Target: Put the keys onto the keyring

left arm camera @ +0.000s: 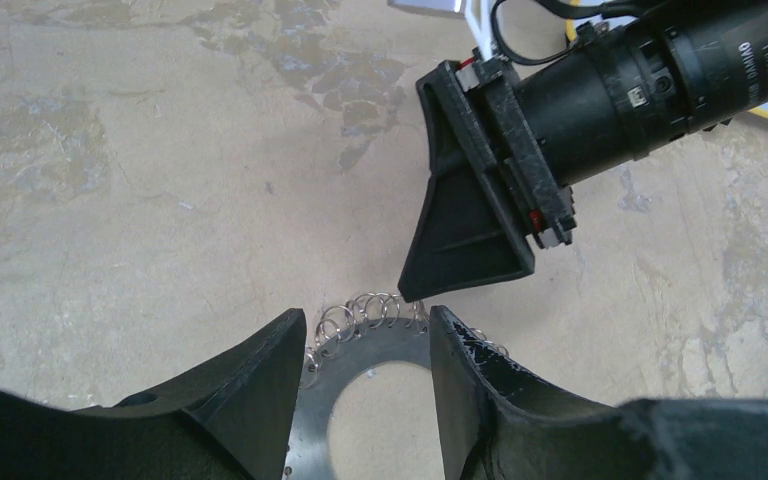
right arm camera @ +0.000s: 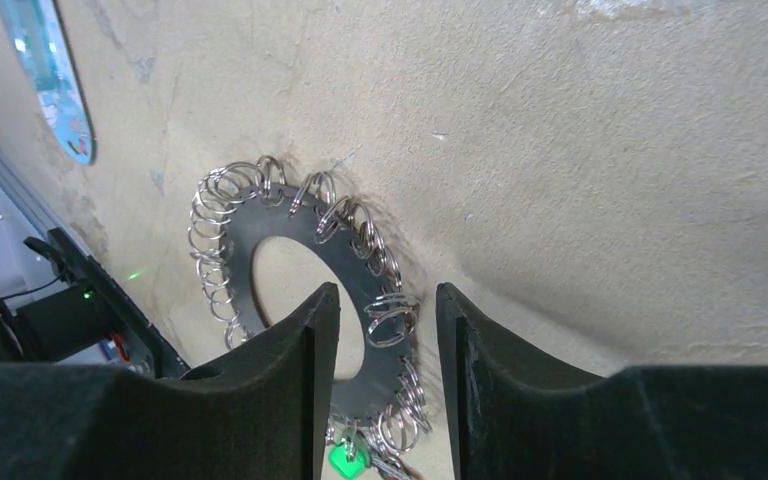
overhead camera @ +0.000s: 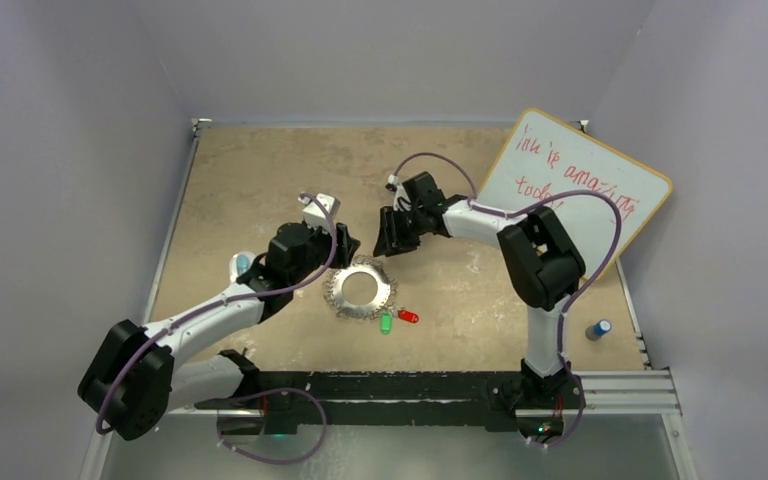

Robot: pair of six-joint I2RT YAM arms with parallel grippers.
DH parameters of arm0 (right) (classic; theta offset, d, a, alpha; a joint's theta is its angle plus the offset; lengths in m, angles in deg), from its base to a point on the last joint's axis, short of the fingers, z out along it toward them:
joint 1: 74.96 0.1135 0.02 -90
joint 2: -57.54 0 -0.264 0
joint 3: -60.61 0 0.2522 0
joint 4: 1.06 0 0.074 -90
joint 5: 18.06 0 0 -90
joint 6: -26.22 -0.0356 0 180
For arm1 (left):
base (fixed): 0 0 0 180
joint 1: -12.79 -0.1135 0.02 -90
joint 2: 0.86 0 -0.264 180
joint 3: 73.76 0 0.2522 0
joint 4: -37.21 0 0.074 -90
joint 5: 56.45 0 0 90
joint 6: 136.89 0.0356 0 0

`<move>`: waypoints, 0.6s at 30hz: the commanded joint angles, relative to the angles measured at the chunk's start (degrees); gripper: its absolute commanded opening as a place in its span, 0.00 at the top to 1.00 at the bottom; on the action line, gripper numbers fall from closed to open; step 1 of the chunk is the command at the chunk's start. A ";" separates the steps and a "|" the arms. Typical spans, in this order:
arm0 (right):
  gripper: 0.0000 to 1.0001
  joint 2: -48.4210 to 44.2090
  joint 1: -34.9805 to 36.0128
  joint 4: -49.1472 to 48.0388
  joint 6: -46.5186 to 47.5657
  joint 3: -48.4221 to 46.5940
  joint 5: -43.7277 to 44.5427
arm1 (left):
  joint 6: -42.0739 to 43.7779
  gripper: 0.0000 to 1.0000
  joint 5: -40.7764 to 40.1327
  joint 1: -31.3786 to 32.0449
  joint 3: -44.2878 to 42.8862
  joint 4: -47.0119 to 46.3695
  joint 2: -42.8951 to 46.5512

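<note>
At the 9 o'clock side of the desk (overhead camera: 260, 180), a clear bluish plastic object (overhead camera: 241, 265) is seen beside the left arm. Left fingers (overhead camera: 345, 248) are placed at the 11 o'clock rim of the keyring (overhead camera: 360, 312); in the left wrist view they are parted and nothing is clamped, with the ring's band and fringe of loops seen between and below them. The keyring is laid flat at desk centre. The green key (overhead camera: 386, 323) and the red key (overhead camera: 407, 316) are found at its 5 o'clock rim, touching the fringe; whether they are threaded on cannot be told. Right fingers (overhead camera: 392, 240) are held at the ring's 1 o'clock, spread apart and empty. A whiteboard (overhead camera: 580, 190) is leaned at 2 o'clock. A small blue-capped cylinder (overhead camera: 598, 328) is stood at 4 o'clock.
</note>
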 commanded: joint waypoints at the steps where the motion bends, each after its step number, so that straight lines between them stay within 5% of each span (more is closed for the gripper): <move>1: 0.57 2.59 1.88 5.22 2.38 -3.16 4.76 | -1.21 0.53 0.88 -0.40 -0.30 -2.93 0.06; 13: 0.65 2.32 4.01 5.88 2.44 -2.79 5.80 | -1.29 0.53 1.92 -0.40 -0.92 -3.40 -0.55; 18: 0.78 1.53 4.14 6.47 2.99 -2.77 6.05 | -1.20 0.53 1.94 -0.38 -0.86 -3.16 -0.49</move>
